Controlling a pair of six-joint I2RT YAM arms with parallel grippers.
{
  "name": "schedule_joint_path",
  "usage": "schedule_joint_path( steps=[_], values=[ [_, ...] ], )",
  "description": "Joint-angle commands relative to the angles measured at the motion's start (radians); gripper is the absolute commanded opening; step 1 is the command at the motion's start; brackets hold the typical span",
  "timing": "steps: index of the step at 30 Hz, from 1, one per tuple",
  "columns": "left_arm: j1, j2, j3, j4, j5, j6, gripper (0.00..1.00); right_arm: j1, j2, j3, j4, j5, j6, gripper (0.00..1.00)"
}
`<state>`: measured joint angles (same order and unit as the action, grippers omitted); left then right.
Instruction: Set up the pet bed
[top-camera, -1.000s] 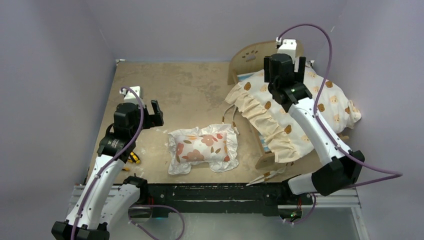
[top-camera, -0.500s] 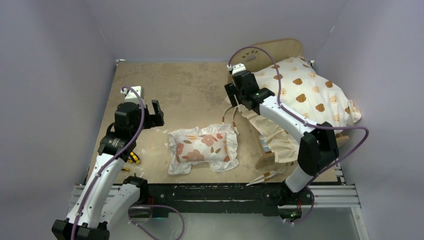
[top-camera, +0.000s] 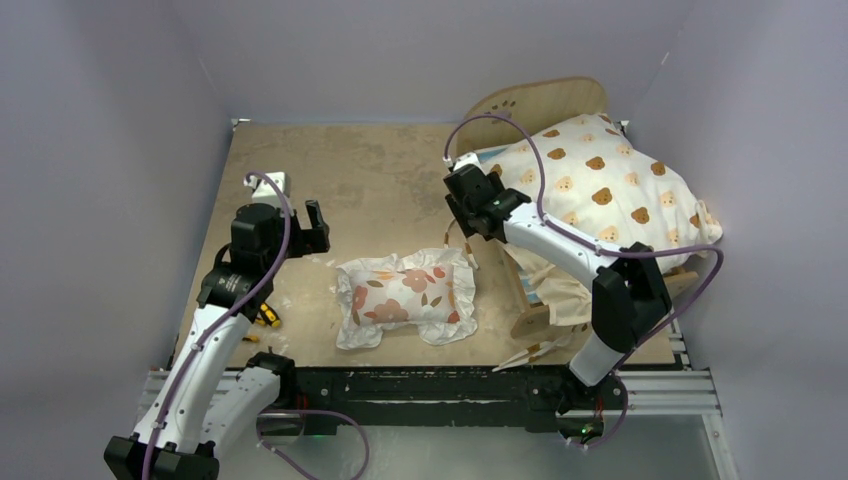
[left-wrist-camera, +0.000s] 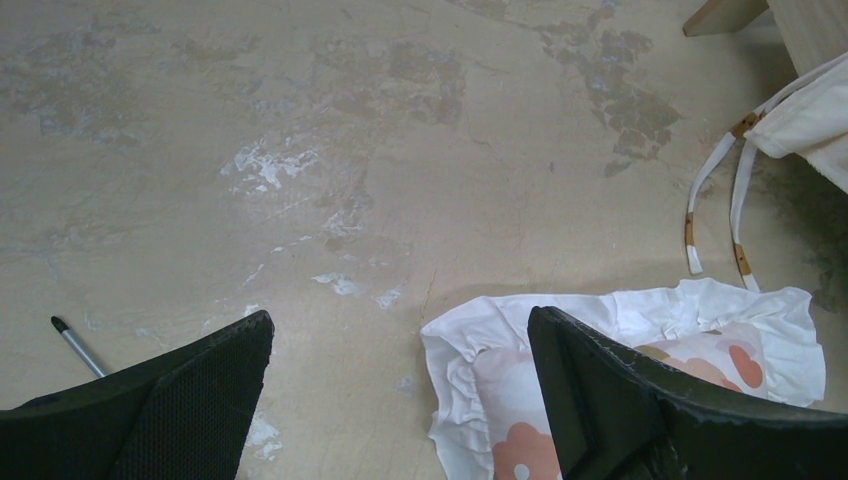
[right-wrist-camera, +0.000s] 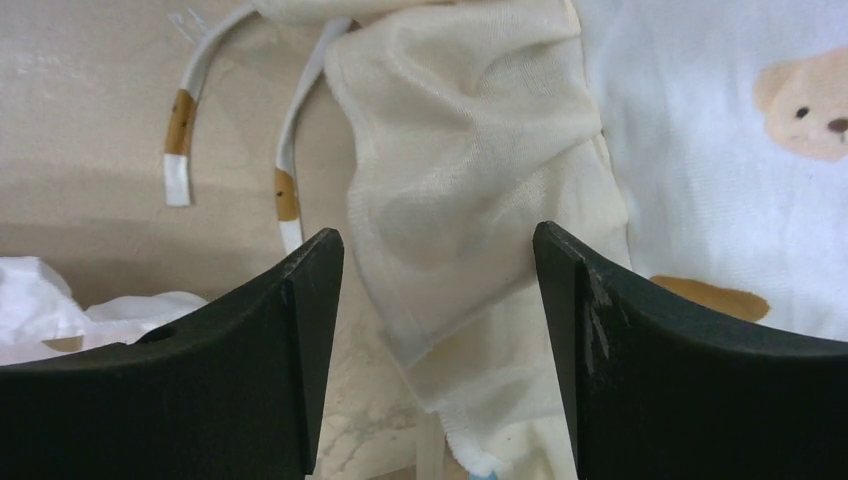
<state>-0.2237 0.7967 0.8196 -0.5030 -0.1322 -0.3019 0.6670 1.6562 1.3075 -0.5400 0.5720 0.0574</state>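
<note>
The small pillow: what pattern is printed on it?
The pillow has orange-pink flowers; top external view.

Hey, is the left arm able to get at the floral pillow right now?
Probably yes: the left gripper hangs open just beside the floral pillow, nothing between them.

The right gripper (right-wrist-camera: 437, 250) has matt black fingers (right-wrist-camera: 250, 360), plastic by the look, finely grained; between them shows the soft cream ruffle of the bear-print cloth cushion (right-wrist-camera: 460, 200), matt and loosely woven; beyond the gripper, the light-wood pet bed (top-camera: 530, 100) with its rounded headboard looks smooth; left of the gripper, the white floral ruffled cloth pillow (top-camera: 405, 298) lies crumpled on the tan matt tabletop (top-camera: 370, 170), rough and scuffed pale.
</note>
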Motion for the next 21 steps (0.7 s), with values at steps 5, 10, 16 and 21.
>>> schedule_joint_path(
  steps=[5,10,16,21],
  values=[
    [-0.002,0.001,-0.006,0.025,0.015,0.015,0.99,0.000,0.001,-0.007,-0.032,0.081,0.044,0.49],
    [-0.002,0.000,-0.007,0.024,0.016,0.015,0.99,0.000,-0.016,0.031,-0.023,0.007,0.032,0.14],
    [-0.002,-0.002,-0.008,0.024,0.014,0.015,0.99,0.000,-0.018,0.111,0.013,-0.067,0.026,0.00],
    [-0.002,-0.007,-0.008,0.023,0.010,0.015,0.99,-0.029,0.053,0.255,0.061,-0.016,0.047,0.00]
  ],
)
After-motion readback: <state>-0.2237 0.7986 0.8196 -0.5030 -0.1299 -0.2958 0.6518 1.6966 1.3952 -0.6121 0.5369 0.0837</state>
